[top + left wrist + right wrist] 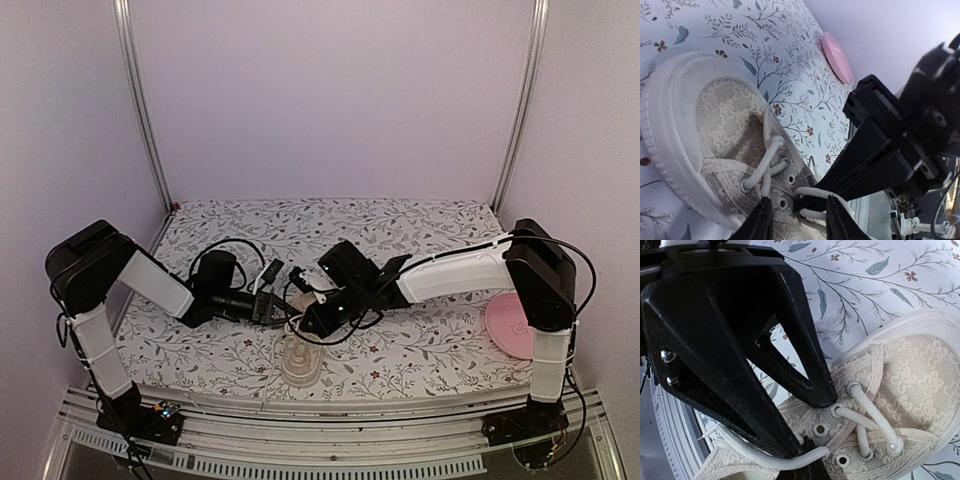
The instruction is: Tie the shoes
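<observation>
Cream lacy sneaker [905, 370] with white lace [760, 456] (untied) pinched in right jaws; left jaws stand apart.

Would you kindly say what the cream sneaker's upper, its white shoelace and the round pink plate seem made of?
Sneaker upper: matte floral lace fabric, by its woven pattern. Shoelace: smooth round cord, probably synthetic. Plate: smooth, even pink, perhaps plastic.

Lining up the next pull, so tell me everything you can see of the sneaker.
The sneaker is a cream low-top with a lace-patterned fabric upper, ribbed pale sole, metal eyelets and white laces, untied. It sits upright on the floral table near the front edge. The right gripper is shut on one lace; the left gripper stands open around another stretch.
</observation>
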